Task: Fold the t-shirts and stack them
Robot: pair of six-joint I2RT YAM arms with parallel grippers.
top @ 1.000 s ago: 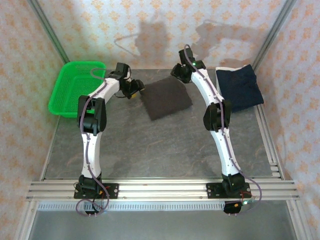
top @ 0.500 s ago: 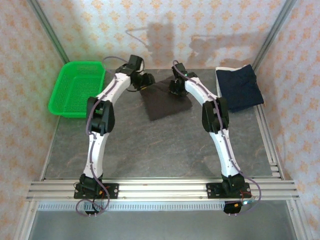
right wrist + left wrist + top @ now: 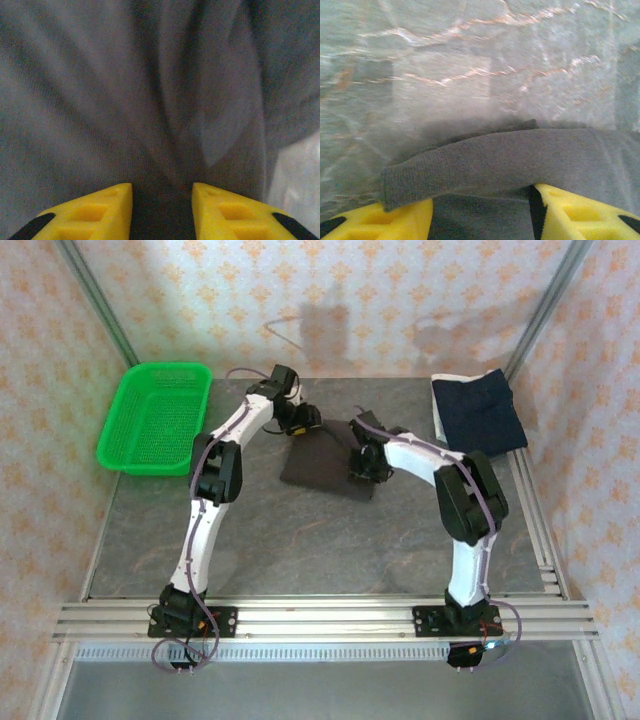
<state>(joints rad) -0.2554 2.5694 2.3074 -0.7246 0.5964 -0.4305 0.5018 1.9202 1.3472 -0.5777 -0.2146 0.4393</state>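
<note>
two grips on the charcoal t-shirt — left end effector wider, right end effector narrower

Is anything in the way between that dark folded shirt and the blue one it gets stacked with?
No loose object. The robot's own right arm stretches across the table between the dark shirt and the navy shirt; the green basket sits on the opposite side.

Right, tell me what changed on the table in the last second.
Both grippers closed in on the charcoal shirt: the left gripper to its far-left edge, the right gripper to its right side. The shirt shifted toward the near edge; whether either grips it is unclear. The navy shirt and green basket stayed put.
</note>
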